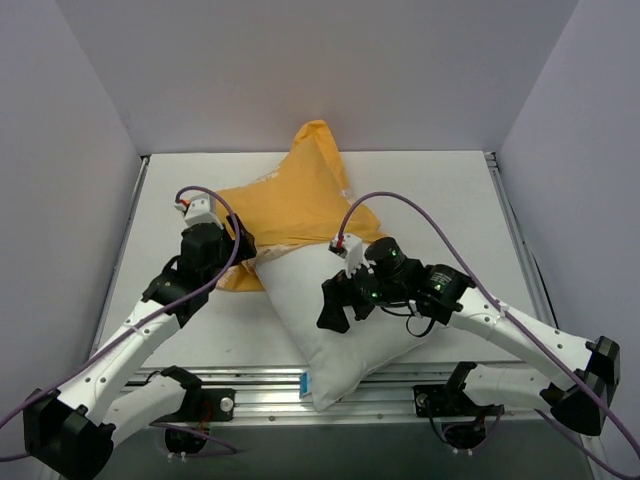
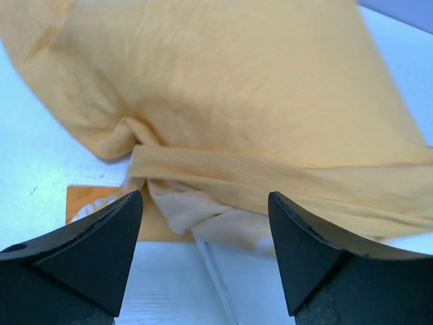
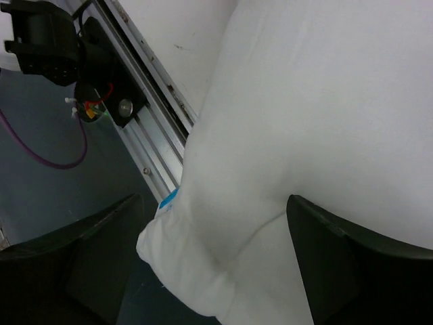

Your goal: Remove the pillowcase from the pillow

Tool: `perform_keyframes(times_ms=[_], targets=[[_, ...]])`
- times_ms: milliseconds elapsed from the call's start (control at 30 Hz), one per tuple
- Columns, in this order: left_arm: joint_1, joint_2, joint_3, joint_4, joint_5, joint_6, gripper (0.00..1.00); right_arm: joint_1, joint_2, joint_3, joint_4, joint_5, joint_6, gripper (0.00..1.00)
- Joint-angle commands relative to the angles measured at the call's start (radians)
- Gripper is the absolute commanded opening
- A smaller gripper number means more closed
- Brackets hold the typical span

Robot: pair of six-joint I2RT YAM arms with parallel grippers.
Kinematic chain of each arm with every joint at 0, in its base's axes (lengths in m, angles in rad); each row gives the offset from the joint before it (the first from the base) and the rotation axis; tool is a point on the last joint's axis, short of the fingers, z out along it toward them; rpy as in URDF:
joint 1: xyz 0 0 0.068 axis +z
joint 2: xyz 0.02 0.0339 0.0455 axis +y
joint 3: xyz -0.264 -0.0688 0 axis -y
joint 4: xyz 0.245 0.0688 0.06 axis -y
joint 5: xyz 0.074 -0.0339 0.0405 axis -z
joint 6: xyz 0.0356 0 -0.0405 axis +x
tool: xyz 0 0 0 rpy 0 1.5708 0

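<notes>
A white table (image 1: 440, 200) stands boxed in by plain pale grey walls (image 1: 320, 70) at the back and both sides. An aluminium rail (image 1: 260, 385) runs along its near edge, over a dark floor (image 3: 27, 193).

From where I stand, the plump white stuffed pillow (image 1: 350, 345) and the crumpled orange-yellow fabric pillowcase (image 1: 295, 195) block the middle of the white worktop (image 1: 450, 200), from its back edge to the metal rail (image 1: 250, 385) in front. There is wide bare surface on the right and a narrower strip on the left. Grey walls (image 1: 60, 200) close three sides. Above, all is open.
</notes>
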Motion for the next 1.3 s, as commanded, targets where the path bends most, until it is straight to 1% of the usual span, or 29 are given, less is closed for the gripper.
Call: perform_keyframes(times_ms=[0, 33, 67, 100, 133, 167, 200, 233, 267, 300, 333, 367, 400, 433, 467, 500, 567, 600, 633, 733, 767, 833, 867, 900, 933, 967, 1033, 1200, 1267], targets=[[-0.005, 0.002, 0.155, -0.104, 0.174, 0.197, 0.84, -0.007, -0.031, 0.148, 0.018, 0.017, -0.051, 0.84], [-0.009, 0.023, 0.229, -0.113, 0.249, 0.223, 0.86, -0.011, -0.034, 0.172, -0.031, 0.111, -0.054, 0.87], [-0.012, 0.049, 0.266, -0.125, 0.289, 0.252, 0.87, -0.023, -0.037, 0.215, -0.051, 0.162, -0.052, 0.88], [-0.016, 0.112, 0.304, -0.13, 0.332, 0.318, 0.87, -0.031, -0.049, 0.231, -0.068, 0.214, -0.049, 0.89], [-0.039, 0.149, 0.379, -0.141, 0.381, 0.35, 0.89, -0.043, -0.057, 0.243, -0.091, 0.314, -0.026, 0.91], [-0.057, 0.186, 0.422, -0.154, 0.386, 0.389, 0.9, -0.069, -0.068, 0.252, -0.101, 0.362, -0.014, 0.92], [-0.079, 0.271, 0.47, -0.174, 0.383, 0.469, 0.9, -0.085, -0.086, 0.26, -0.107, 0.406, 0.003, 0.93], [-0.128, 0.321, 0.564, -0.194, 0.381, 0.51, 0.91, -0.101, -0.095, 0.258, -0.122, 0.489, 0.029, 0.95], [-0.149, 0.362, 0.611, -0.228, 0.383, 0.551, 0.91, -0.118, -0.102, 0.257, -0.131, 0.512, 0.04, 0.95], [-0.169, 0.451, 0.658, -0.246, 0.389, 0.614, 0.91, -0.164, -0.117, 0.249, -0.144, 0.526, 0.05, 0.95], [-0.203, 0.494, 0.703, -0.277, 0.39, 0.652, 0.91, -0.19, -0.123, 0.24, -0.145, 0.531, 0.07, 0.96], [-0.217, 0.532, 0.788, -0.291, 0.451, 0.679, 0.91, -0.219, -0.132, 0.228, -0.147, 0.531, 0.08, 0.96], [-0.228, 0.609, 0.83, -0.305, 0.469, 0.721, 0.91, -0.281, -0.152, 0.217, -0.148, 0.528, 0.086, 0.96], [-0.24, 0.647, 0.872, -0.344, 0.487, 0.74, 0.92, -0.312, -0.16, 0.191, -0.148, 0.52, 0.089, 0.97], [-0.26, 0.712, 0.947, -0.361, 0.517, 0.775, 0.91, -0.344, -0.168, 0.179, -0.151, 0.499, 0.089, 0.97], [-0.268, 0.741, 0.981, -0.38, 0.524, 0.789, 0.91, -0.406, -0.172, 0.166, -0.16, 0.487, 0.086, 0.98], [-0.285, 0.824, 1.068, -0.421, 0.528, 0.812, 0.91, -0.463, -0.172, 0.134, -0.162, 0.447, 0.08, 0.98], [-0.286, 0.845, 1.093, -0.431, 0.522, 0.824, 0.91, -0.49, -0.177, 0.122, -0.151, 0.375, 0.078, 0.98], [-0.288, 0.87, 1.116, -0.452, 0.515, 0.828, 0.91, -0.534, -0.177, 0.096, -0.145, 0.346, 0.077, 0.97], [-0.288, 0.944, 1.179, -0.478, 0.484, 0.841, 0.88, -0.582, -0.183, 0.064, -0.105, 0.247, 0.074, 0.97], [-0.288, 0.971, 1.188, -0.481, 0.478, 0.841, 0.86, -0.586, -0.181, 0.047, -0.093, 0.227, 0.07, 0.96], [-0.286, 0.993, 1.203, -0.489, 0.454, 0.845, 0.75, -0.588, -0.169, 0.031, -0.059, 0.157, 0.051, 0.96], [-0.285, 1.005, 1.207, -0.484, 0.44, 0.838, 0.67, -0.586, -0.148, 0.021, -0.049, 0.131, 0.044, 0.96], [-0.283, 1.007, 1.205, -0.481, 0.427, 0.837, 0.55, -0.588, -0.134, 0.018, -0.032, 0.105, 0.038, 0.96], [-0.282, 1.005, 1.203, -0.471, 0.404, 0.832, 0.31, -0.588, -0.12, 0.016, -0.024, 0.054, 0.038, 0.96], [-0.282, 0.993, 1.199, -0.463, 0.398, 0.828, 0.19, -0.588, -0.103, 0.016, -0.013, 0.03, 0.037, 0.96], [-0.279, 0.967, 1.164, -0.42, 0.398, 0.817, 0.03, -0.586, -0.057, 0.014, 0.031, -0.032, 0.056, 0.96], [-0.279, 0.85, 1.073, -0.325, 0.351, 0.776, 0.02, -0.582, 0.034, 0.014, 0.192, -0.072, 0.095, 0.98], [-0.274, 0.808, 1.041, -0.294, 0.306, 0.75, 0.02, -0.574, 0.091, 0.037, 0.209, -0.087, 0.086, 0.99]])
